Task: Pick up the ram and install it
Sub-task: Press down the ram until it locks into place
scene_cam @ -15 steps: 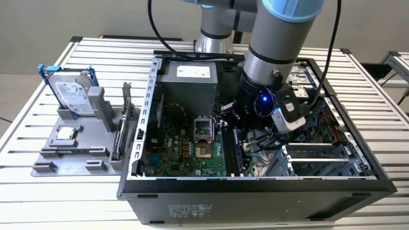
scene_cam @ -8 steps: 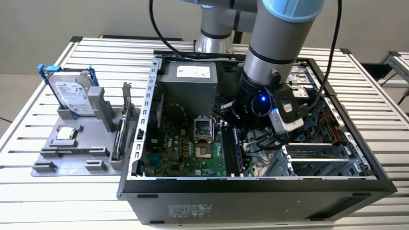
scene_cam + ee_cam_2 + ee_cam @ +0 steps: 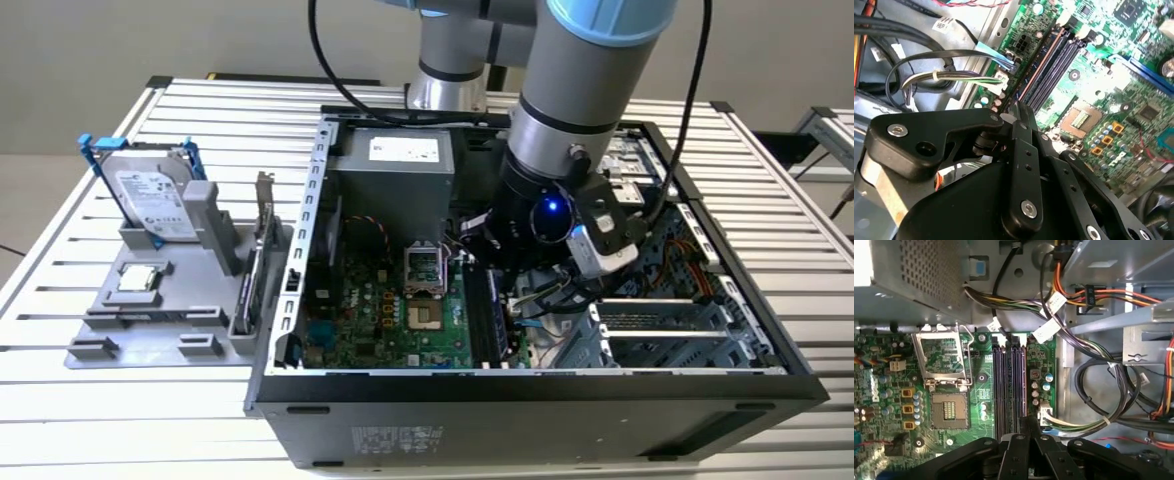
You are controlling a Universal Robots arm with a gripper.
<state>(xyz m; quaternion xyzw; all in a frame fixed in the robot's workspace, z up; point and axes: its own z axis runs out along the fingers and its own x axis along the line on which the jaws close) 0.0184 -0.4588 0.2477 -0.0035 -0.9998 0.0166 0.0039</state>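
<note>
In both wrist views the black body of the gripper hides its own fingertips, so what it clamps cannot be told. In the exterior view the arm leaves the motherboard's slots at 3 o'clock mostly in view. The tabletop is cut by the picture's edges.

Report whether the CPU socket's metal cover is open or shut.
Open: the cover lies flipped back beside the socket, whose contact grid is exposed.
</note>
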